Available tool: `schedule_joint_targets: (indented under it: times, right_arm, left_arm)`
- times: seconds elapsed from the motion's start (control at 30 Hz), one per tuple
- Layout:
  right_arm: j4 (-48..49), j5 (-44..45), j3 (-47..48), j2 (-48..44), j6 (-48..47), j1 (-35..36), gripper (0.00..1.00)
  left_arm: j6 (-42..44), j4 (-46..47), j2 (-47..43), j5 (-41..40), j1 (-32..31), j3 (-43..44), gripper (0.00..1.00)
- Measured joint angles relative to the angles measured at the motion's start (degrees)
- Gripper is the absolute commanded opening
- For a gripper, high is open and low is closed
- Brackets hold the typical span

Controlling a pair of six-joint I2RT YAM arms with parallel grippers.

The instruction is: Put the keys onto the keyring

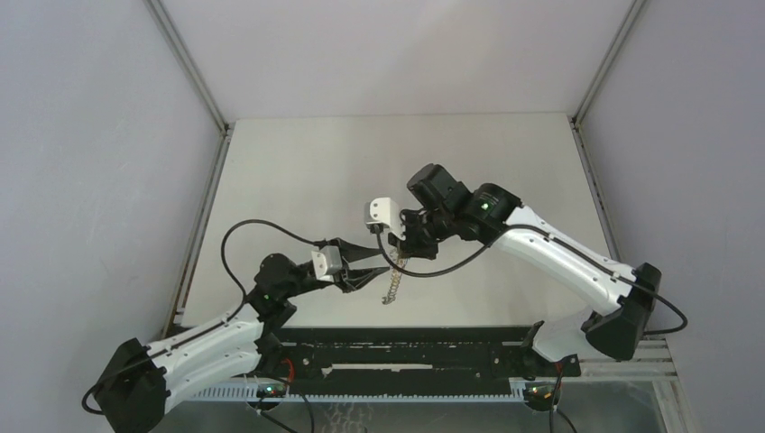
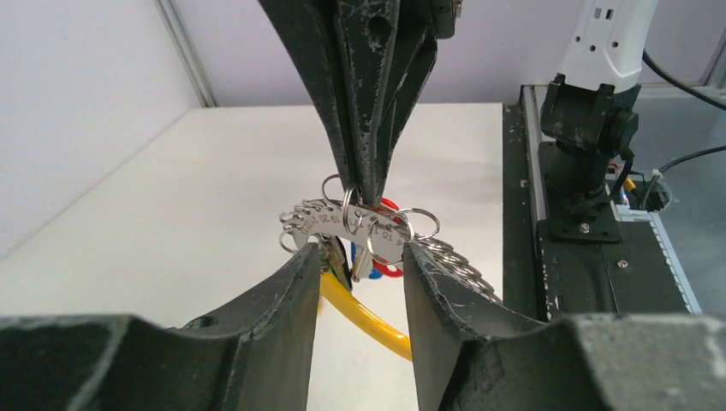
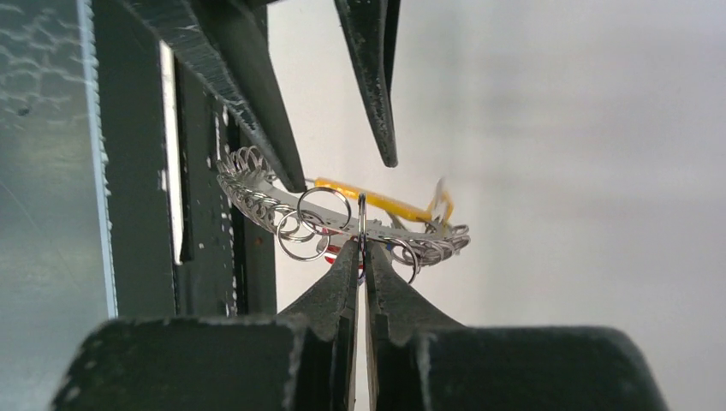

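Keys (image 2: 370,267): bunched under the keyring (image 2: 336,224), hanging right at the right end effector (image 3: 361,253) tips, off the surface!
Keyring: one ring is pinched upright, and we judge that steadies it for threading.
Right end effector: clenched on that ring.
Left end effector (image 2: 360,251): released, jaws just short of the bunch.
Surface (image 1: 298,180): white, beneath us, with pale walls around.

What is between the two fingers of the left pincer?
Nothing yet; the ring strip with its keys is just beyond the fingertips, held from above by the shut right pincer; the left wrist view shows it.
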Motion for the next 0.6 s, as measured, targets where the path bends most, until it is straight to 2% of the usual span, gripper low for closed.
schedule_joint_targets:
  times: [0.27,0.6]
  right_arm:
    - [-11.10,10.23,7.15,7.65,0.35,3.08,0.00]
    - [-17.31,15.28,11.98,10.36,0.22,6.01,0.00]
  left_arm:
    - [-0.52,0.11,3.67,-0.02,0.00,0.00,0.46]
    - [-6.75,14.97,13.66,1.38,0.17,0.00,0.41]
